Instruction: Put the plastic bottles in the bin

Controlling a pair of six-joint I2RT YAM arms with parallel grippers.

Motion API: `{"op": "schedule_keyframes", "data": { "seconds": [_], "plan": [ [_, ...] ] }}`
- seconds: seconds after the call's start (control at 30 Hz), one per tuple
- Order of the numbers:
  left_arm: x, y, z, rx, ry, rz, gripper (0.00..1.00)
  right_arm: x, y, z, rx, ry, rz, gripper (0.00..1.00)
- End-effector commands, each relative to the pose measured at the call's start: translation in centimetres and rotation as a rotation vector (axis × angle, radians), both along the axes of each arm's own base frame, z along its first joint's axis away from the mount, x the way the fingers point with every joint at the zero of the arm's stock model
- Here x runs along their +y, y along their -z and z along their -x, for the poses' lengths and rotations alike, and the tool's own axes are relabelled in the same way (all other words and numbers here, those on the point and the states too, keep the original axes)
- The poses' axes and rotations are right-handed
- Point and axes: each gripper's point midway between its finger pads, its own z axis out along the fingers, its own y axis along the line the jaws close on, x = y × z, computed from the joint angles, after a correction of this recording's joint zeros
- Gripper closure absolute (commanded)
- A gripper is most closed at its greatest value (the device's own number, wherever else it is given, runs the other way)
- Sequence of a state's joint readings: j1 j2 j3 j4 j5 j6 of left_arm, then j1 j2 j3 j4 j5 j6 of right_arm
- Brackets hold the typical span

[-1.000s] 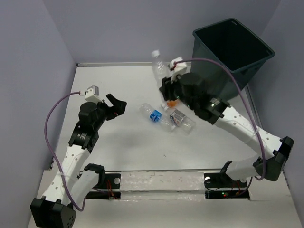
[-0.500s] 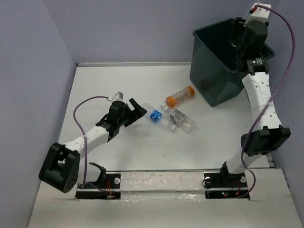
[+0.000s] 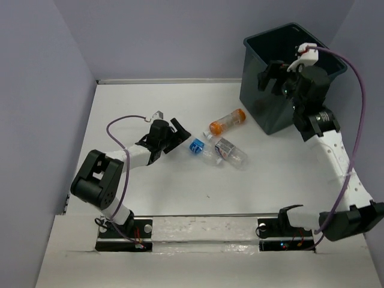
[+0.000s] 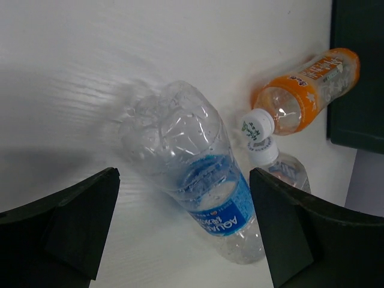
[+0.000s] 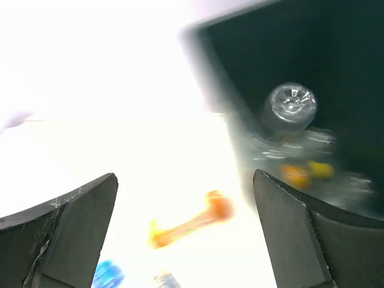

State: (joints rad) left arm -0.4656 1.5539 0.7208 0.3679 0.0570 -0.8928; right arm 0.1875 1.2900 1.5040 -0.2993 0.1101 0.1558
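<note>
The left pincer (image 3: 178, 137) sits low over the white bench (image 3: 150, 186) with its fingers spread wide. Between them, touching neither, a blue-labelled bottle (image 4: 192, 174) lies on its side. Just beside that one lies a second clear bottle (image 4: 279, 168), its white cap close to the end of an orange bottle (image 4: 309, 87). The orange bottle lies on its side too, near the foot of the bin.

The bin (image 3: 270, 114) (dark, square, far bigger than any bottle) stands at the far right corner of the bench. The right pincer (image 3: 273, 81) hangs just outside the bin's rim, its fingers wide apart and holding nothing. Its wrist view is blurred, but a clear bottle in the bin (image 5: 291, 105) shows, with orange smears beneath it that I cannot identify.
</note>
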Motion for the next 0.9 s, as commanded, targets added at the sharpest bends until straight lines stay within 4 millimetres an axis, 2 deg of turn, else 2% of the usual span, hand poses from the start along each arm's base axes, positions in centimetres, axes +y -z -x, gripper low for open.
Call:
{"op": "schedule_keyframes", "data": {
  "seconds": [0.0, 0.03, 0.07, 0.1, 0.17, 0.2, 0.27, 0.3, 0.33, 0.37, 0.4, 0.43, 0.5, 0.53, 0.63, 0.73, 0.77, 0.8, 0.83, 0.87],
  "plan": [
    [-1.1, -1.0, -2.8, -0.05, -0.029, 0.015, 0.01, 8.2, 2.2, 3.1, -0.017, -0.287, -0.074, 0.01],
    [-1.2, -0.7, -2.9, -0.043, -0.032, 0.011, 0.01, 9.3, 2.8, 3.8, -0.007, -0.323, -0.069, 0.01],
    [-1.2, -0.3, -3.2, -0.035, -0.037, 0.004, 0.01, 10.3, 4.5, 4.2, 0.027, -0.351, -0.059, 0.01],
    [-1.3, 0.0, -3.2, -0.029, -0.037, 0.002, 0.01, 12.3, 5.3, 5.2, 0.044, -0.408, -0.043, 0.01],
    [-0.8, 0.9, -3.7, -0.016, -0.08, -0.015, 0.01, 13.8, 7.0, 6.2, 0.08, -0.452, -0.029, 0.01],
    [-0.8, 1.1, -3.8, -0.01, -0.093, -0.009, 0.01, 15.1, 8.6, 7.1, 0.114, -0.501, -0.025, 0.02],
    [-0.9, 1.7, -3.9, -0.004, -0.099, -0.006, 0.01, 16.0, 10.0, 8.0, 0.142, -0.535, -0.034, 0.03],
    [-0.7, 1.9, -3.9, -0.002, -0.105, -0.009, 0.01, 16.5, 11.8, 8.4, 0.172, -0.548, -0.038, 0.04],
    [-0.6, 2.2, -3.9, 0.001, -0.11, -0.012, 0.03, 16.9, 12.5, 8.9, 0.183, -0.561, -0.035, 0.05],
    [-0.3, 2.4, -3.8, -0.003, -0.121, -0.022, 0.1, 17.6, 13.1, 9.7, 0.194, -0.582, -0.039, 0.05],
    [-0.1, 2.2, -3.7, -0.008, -0.127, -0.025, 0.14, 18.3, 14.5, 10.6, 0.224, -0.609, -0.03, 0.05],
    [0.1, 2.6, -3.6, -0.005, -0.131, -0.035, 0.17, 18.2, 15.1, 10.8, 0.235, -0.606, -0.03, 0.05],
    [1.0, 2.4, -3.0, -0.015, -0.15, -0.052, 0.23, 19.4, 15.8, 12.3, 0.251, -0.652, -0.033, 0.05],
    [1.3, 1.4, -2.9, -0.037, -0.157, -0.048, 0.25, 19.8, 16.8, 13.1, 0.271, -0.677, -0.031, 0.06],
    [2.5, 0.8, -2.0, -0.064, -0.179, -0.073, 0.32, 20.8, 17.7, 14.3, 0.278, -0.73, -0.048, 0.06],
    [3.3, -1.6, -1.1, -0.126, -0.176, -0.071, 0.37, 21.5, 18.9, 14.9, 0.314, -0.757, -0.058, 0.06],
    [3.3, -3.3, -0.7, -0.16, -0.171, -0.055, 0.37, 22.0, 19.0, 15.2, 0.321, -0.773, -0.057, 0.06],
    [3.3, -3.4, 0.0, -0.168, -0.16, -0.061, 0.4, 22.2, 18.8, 15.2, 0.321, -0.776, -0.063, 0.05],
    [2.8, -5.5, 0.7, -0.219, -0.135, -0.05, 0.4, 23.0, 19.0, 15.8, 0.328, -0.801, -0.056, 0.05],
    [2.8, -5.9, 1.4, -0.225, -0.126, -0.059, 0.4, 23.4, 18.9, 16.0, 0.327, -0.809, -0.052, 0.05]
  ]
}}
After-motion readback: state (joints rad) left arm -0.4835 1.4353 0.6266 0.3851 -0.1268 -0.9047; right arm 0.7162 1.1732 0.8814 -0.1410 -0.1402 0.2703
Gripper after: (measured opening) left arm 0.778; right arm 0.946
